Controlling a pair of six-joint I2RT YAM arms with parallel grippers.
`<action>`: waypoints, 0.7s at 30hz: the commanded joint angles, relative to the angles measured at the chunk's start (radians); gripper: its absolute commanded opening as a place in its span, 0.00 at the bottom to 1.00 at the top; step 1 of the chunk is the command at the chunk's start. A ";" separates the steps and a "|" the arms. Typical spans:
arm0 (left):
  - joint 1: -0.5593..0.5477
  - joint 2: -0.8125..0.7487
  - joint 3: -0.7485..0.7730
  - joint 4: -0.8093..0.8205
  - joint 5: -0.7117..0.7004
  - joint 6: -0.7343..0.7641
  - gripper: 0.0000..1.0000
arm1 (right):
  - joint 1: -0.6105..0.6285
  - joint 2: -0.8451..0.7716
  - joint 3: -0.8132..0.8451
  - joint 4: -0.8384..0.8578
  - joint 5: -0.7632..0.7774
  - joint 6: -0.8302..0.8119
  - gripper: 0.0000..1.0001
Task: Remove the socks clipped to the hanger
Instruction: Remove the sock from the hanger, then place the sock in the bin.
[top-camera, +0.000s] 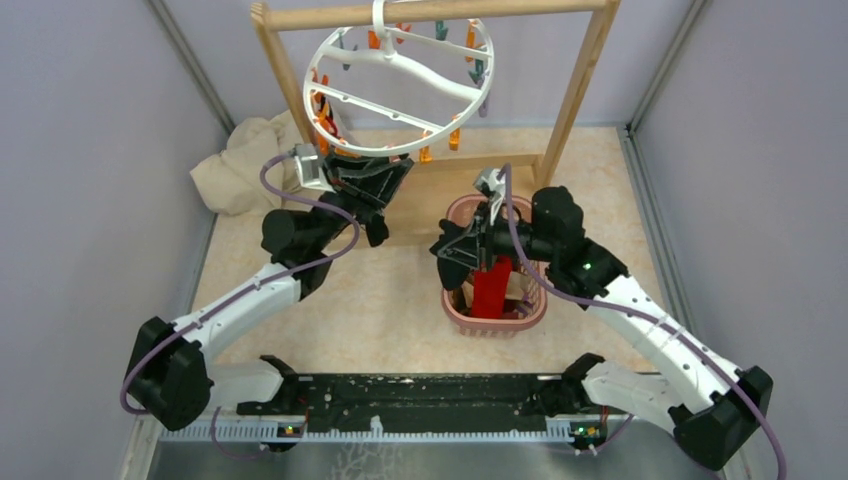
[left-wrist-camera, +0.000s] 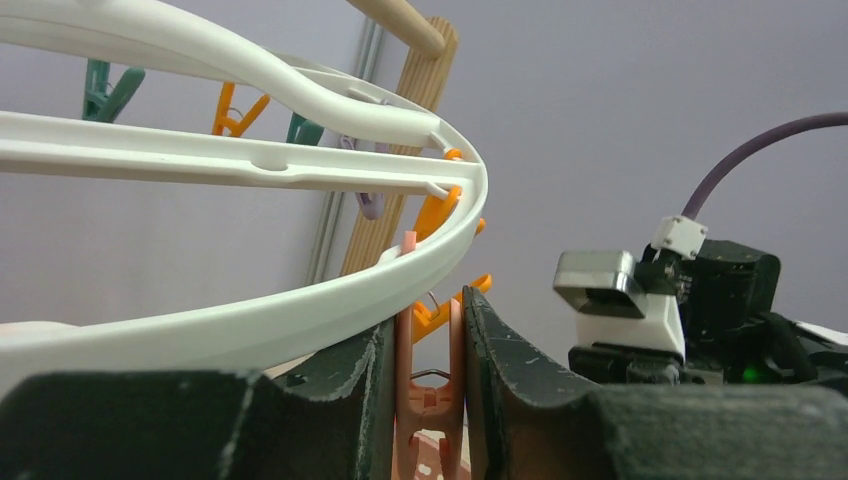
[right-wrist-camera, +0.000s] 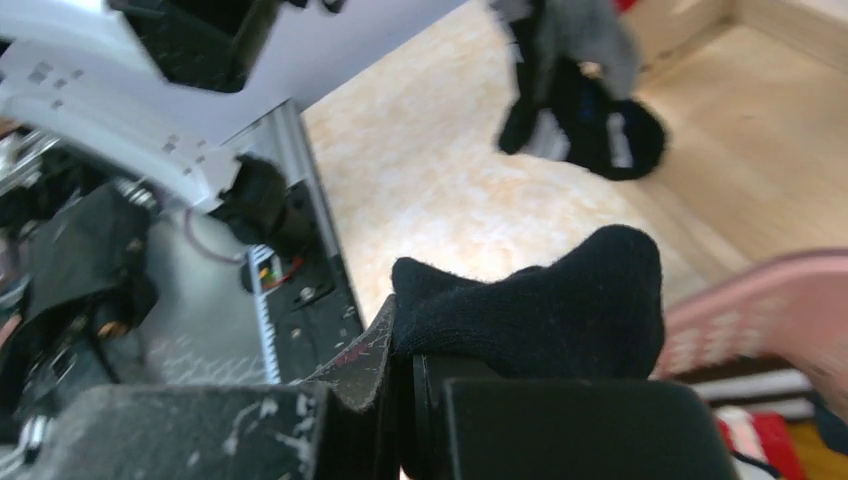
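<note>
The white ring hanger (top-camera: 400, 85) hangs tilted from the wooden bar, with orange and teal clips (top-camera: 470, 45) along its rim (left-wrist-camera: 300, 310). My left gripper (top-camera: 385, 172) reaches up under the ring's near edge. It is shut on a pale pink clip (left-wrist-camera: 430, 385), one finger (left-wrist-camera: 350, 400) pressing each side. A scrap of red fabric with white spots (left-wrist-camera: 424, 469) shows just below that clip. My right gripper (top-camera: 452, 250) is over the pink basket, shut on a black sock (right-wrist-camera: 540, 310). A red sock (top-camera: 491, 287) stands in the basket. Blurred grey and black fabric (right-wrist-camera: 580, 100) hangs further off.
The wooden rack frame (top-camera: 580, 90) spans the back. A pink lattice basket (top-camera: 495, 322) stands right of centre, and its rim (right-wrist-camera: 760, 300) is close beside the right jaws. A cream cloth (top-camera: 240, 165) lies bunched at the back left. Grey walls close in both sides.
</note>
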 joint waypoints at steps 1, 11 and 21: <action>0.002 -0.025 0.038 -0.144 0.043 0.054 0.18 | -0.070 -0.061 0.087 -0.134 0.233 -0.044 0.00; 0.001 0.024 0.195 -0.466 0.055 0.134 0.21 | -0.104 0.026 0.105 -0.283 0.584 -0.043 0.00; -0.009 0.074 0.268 -0.558 0.057 0.141 0.21 | -0.104 0.104 0.117 -0.348 0.669 -0.062 0.00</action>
